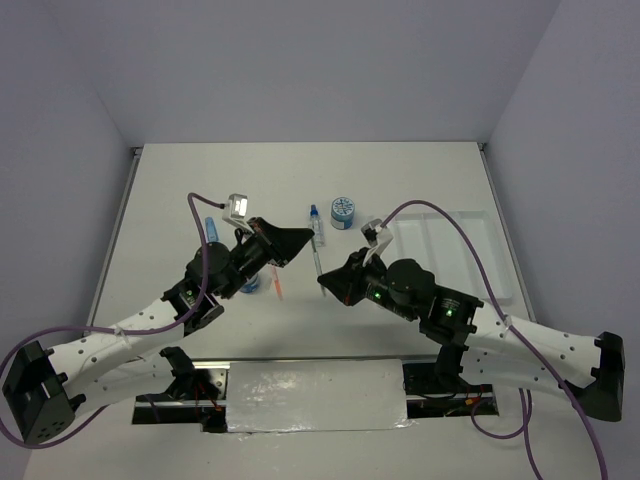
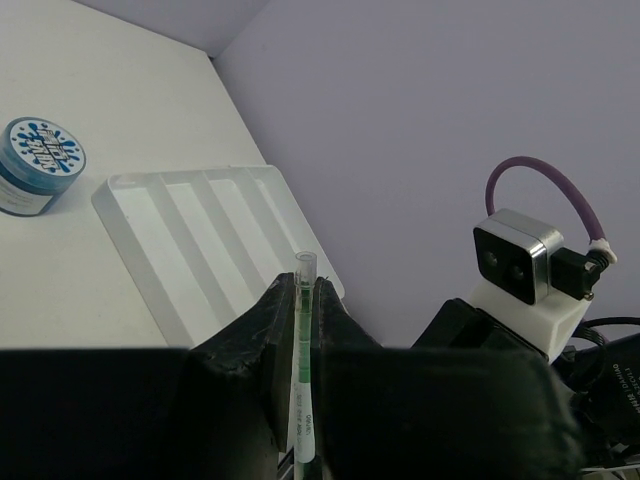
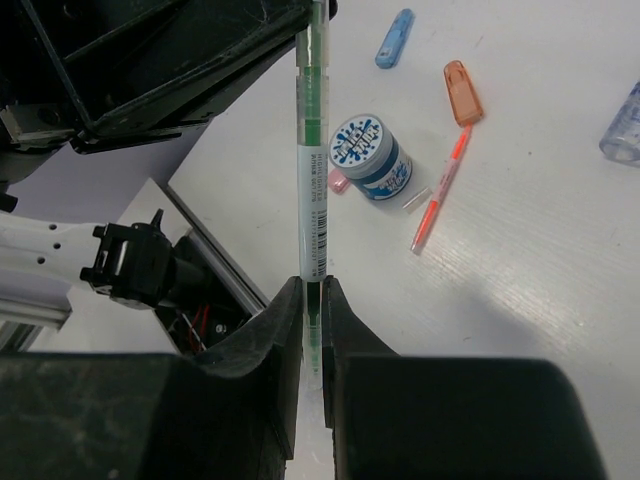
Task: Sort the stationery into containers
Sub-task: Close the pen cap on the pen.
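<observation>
Currently thin clear plastic green-ink pen [image 3: 313, 190] is clamped mid-air by both L gripper [image 2: 303, 330] and R gripper [image 3: 312, 300], prob. for handover twd white compartmented plastic tray [image 2: 140, 265], nearer R arm.

Nothing fully legible. Pen [image 3: 313, 180] barrel: white label with a barcode and lines of fine black print, too small to read. Jar [image 3: 370, 155] lid: blue lettering in a splash logo, unreadable. Second jar [image 2: 38, 160], left wrist view: same lid logo, letters blurred, unreadable.
</observation>
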### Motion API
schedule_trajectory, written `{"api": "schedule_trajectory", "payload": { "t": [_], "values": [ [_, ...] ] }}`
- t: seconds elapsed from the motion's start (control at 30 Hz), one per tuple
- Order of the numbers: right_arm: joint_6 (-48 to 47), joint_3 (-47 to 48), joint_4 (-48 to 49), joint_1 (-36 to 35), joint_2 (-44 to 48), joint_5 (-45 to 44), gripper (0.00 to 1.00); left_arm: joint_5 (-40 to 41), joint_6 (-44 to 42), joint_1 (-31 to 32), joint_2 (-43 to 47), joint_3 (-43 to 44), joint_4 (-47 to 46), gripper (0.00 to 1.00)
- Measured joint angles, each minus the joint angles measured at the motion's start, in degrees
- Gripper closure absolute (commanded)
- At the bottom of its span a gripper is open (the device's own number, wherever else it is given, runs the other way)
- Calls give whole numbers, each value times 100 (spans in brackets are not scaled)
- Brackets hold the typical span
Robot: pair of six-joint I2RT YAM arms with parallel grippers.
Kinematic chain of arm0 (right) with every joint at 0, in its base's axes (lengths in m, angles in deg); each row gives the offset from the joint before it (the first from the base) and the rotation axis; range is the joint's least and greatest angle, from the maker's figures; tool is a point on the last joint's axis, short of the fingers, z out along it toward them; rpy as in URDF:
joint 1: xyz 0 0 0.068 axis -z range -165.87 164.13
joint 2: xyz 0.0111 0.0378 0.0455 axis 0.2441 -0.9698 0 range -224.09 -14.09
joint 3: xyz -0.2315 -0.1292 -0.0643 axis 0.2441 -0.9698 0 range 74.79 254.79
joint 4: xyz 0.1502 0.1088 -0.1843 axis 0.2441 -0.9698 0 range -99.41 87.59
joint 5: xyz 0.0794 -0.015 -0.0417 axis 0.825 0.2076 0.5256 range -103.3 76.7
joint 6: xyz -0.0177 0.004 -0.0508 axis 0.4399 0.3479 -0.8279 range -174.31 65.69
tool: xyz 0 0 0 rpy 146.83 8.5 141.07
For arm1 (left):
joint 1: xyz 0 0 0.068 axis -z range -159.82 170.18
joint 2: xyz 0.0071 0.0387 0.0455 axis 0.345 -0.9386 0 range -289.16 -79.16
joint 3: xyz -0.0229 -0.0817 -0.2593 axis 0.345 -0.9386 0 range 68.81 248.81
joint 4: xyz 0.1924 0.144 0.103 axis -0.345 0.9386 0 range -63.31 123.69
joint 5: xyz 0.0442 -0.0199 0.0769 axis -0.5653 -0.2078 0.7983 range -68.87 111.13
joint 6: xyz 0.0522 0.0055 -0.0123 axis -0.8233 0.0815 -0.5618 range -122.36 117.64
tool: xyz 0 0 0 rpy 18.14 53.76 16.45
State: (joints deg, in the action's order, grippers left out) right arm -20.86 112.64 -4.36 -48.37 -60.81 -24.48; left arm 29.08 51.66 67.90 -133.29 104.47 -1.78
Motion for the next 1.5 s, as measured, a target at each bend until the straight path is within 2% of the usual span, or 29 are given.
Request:
{"api": "schedule_trajectory", "payload": {
  "t": [0.27,0.3,0.4,0.6,0.7,0.73,0.9,0.97,1.03,1.07,1.13,1.2,1.23,1.33,1.37,1.4,1.5],
  "values": [
    [-446,157,-107,-2,-92,-13,100,-205,-280,11,-20,46,-122,99],
    [-529,157,-103,-4,-85,9,100,-245,-330,20,-28,74,-125,90],
    [-820,157,-66,-4,-37,201,100,-437,-540,44,-24,122,-170,73],
    [-1172,157,212,-2,188,350,100,-745,-920,133,98,297,162,65],
    [-1239,157,278,-4,236,367,100,-820,-1040,160,157,310,278,64],
    [-1255,157,282,-4,234,369,100,-835,-1056,160,170,310,310,64],
    [-1322,157,278,-2,225,374,100,-933,-1056,162,190,315,372,84],
    [-1344,157,280,-4,221,393,100,-977,-1069,164,205,315,369,98],
    [-1355,157,289,-4,221,417,99,-1029,-1075,164,208,315,367,100],
    [-1362,157,289,-4,219,448,96,-1073,-1086,164,208,315,365,100],
    [-1384,157,291,-4,212,507,72,-1167,-1178,164,208,321,354,100],
    [-1421,157,372,-4,208,632,58,-1340,-1235,160,208,326,341,100],
    [-1456,157,505,-4,201,721,55,-1451,-1270,160,203,326,348,100],
    [-1574,162,737,-4,188,955,58,-1808,-1357,162,188,326,339,100],
    [-1609,164,763,-2,168,1008,62,-1908,-1362,164,186,326,323,100],
    [-1639,175,787,-2,140,1043,71,-2002,-1368,164,188,326,304,100],
    [-1685,201,817,13,42,1082,71,-2146,-1377,164,219,326,264,100]
  ]
}}
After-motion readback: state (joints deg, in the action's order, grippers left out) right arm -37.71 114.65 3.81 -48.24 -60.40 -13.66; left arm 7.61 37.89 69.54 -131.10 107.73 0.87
